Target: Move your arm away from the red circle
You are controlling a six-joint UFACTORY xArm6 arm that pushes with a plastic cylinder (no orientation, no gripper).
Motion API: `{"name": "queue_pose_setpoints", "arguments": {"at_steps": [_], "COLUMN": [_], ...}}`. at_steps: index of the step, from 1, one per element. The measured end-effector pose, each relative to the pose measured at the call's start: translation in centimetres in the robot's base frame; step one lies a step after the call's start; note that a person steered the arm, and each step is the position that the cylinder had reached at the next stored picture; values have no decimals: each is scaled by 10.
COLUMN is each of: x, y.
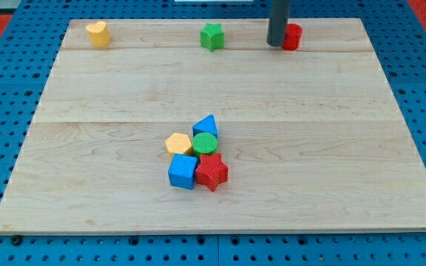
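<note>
The red circle (293,36) sits near the top edge of the wooden board (331,148), right of centre. My dark rod comes down from the view's top, and my tip (276,43) stands right against the red circle's left side, partly hiding it. A green star (211,36) lies to the left of my tip, well apart from it.
A yellow heart (98,33) lies at the top left. A tight cluster sits below the board's centre: blue triangle (206,126), green circle (205,143), yellow hexagon (178,144), blue cube (183,171), red star (211,171). Blue pegboard surrounds the board.
</note>
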State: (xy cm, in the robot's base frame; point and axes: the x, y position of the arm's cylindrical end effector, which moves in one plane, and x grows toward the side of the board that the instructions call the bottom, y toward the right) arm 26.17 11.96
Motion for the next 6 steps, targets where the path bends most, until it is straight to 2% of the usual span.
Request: {"name": "queue_pose_setpoints", "arguments": {"at_steps": [2, 3, 5, 6], "x": [41, 49, 121, 127], "y": [4, 5, 1, 1]}}
